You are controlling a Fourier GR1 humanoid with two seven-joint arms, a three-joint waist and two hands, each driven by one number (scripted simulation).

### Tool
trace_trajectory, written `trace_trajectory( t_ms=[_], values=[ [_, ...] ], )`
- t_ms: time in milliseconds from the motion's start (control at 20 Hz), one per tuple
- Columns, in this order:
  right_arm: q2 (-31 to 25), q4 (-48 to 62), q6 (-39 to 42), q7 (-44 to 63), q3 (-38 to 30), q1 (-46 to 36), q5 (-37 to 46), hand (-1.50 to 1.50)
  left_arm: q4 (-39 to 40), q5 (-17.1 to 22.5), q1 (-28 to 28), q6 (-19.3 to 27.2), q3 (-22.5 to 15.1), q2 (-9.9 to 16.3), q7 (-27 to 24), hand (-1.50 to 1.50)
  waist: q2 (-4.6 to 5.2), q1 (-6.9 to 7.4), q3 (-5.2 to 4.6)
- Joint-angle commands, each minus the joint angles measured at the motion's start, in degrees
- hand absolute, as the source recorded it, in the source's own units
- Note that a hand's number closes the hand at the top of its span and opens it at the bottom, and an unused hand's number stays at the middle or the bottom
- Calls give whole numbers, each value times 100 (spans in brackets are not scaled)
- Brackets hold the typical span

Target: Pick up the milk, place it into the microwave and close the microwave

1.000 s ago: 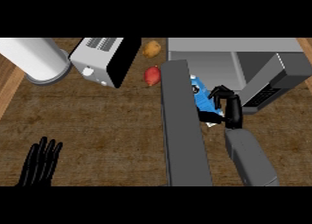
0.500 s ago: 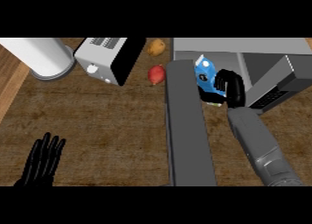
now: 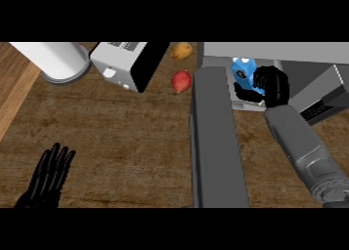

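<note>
The blue milk (image 3: pixel 242 68) stands at the mouth of the grey microwave (image 3: pixel 299 51), whose door (image 3: pixel 216 141) hangs open.

Single head view: we look steeply down on the counter (image 3: pixel 119 141), forearms entering from the lower edge, microwave (image 3: pixel 307 53) upper right.

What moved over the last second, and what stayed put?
The right hand, curled round the milk, carried it up the view and further into the open microwave. No release yet; the microwave door is still open. The left hand stays open at lower left; toaster and red vegetable are unmoved.
</note>
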Motion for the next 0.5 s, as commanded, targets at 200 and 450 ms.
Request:
trace_trajectory(
  t_ms=[200, 450],
  values=[
    [-263, 296, -914, 203, -72, -257, 121, -150, 128, -386, -253, 190, -3, 54, 83, -150, 96, 148, 9],
    [-390, 605, -1064, 434, 242, -341, 489, -150, 146, -411, -236, 37, 1, 194, 69, -150, 133, 276, 8]
  ],
)
